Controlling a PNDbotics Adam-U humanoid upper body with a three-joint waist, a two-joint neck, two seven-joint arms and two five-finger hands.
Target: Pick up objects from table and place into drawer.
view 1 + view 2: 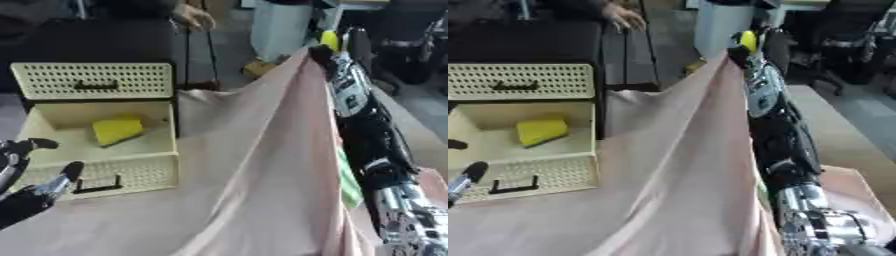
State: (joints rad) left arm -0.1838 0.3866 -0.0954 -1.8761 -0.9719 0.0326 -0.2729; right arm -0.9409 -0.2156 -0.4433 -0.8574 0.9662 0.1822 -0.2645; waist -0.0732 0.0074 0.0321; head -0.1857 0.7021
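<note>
While you hold right arm (367, 125) high at far edge, left eye view shows pink cloth (262, 165) lifted with it; right hand (325, 42) fingers unclear, yellow bit beside it. Left hand (35, 187) rests by open drawer (96, 172), fingers relaxed apart. Yellow block (116, 130) already inside. Right eye view: cloth drapes surface; cluttered room beyond.

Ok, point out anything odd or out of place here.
The pink tablecloth is lifted into a steep tent, dragged up by the right arm, whose raised hand holds something yellow. The open drawer with its yellow block looks normal.
</note>
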